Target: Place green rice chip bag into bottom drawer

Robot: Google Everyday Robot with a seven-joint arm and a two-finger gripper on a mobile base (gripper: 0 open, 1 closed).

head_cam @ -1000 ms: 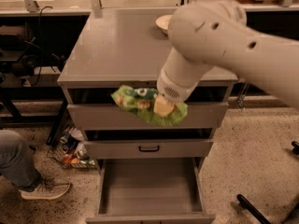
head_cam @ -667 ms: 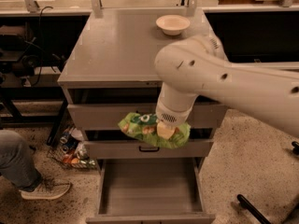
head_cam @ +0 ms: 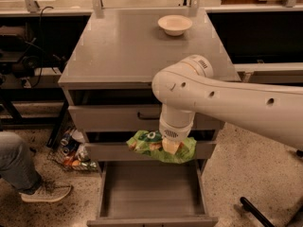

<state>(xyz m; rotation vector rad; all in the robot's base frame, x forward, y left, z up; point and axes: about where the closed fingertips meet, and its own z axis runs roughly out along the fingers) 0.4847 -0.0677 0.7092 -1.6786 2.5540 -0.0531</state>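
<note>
The green rice chip bag (head_cam: 158,146), bright green and crinkled with a pale patch, hangs in the air in front of the middle drawer, just above the open bottom drawer (head_cam: 150,193). My gripper (head_cam: 171,144) comes straight down from the white arm into the middle of the bag and holds it; its tan fingers show below the wrist, against the bag. The bottom drawer is pulled out, and its flat grey floor is bare.
A cream bowl (head_cam: 174,24) stands at the back of the grey cabinet top (head_cam: 118,51). The top drawer's black handle (head_cam: 147,116) shows left of my arm. A person's leg and shoe (head_cam: 33,186) are at the lower left, next to cans on the floor (head_cam: 71,150).
My arm has moved down and towards the camera with the bag, from the top drawer's level to just above the open bottom drawer. The bowl has come into full view.
</note>
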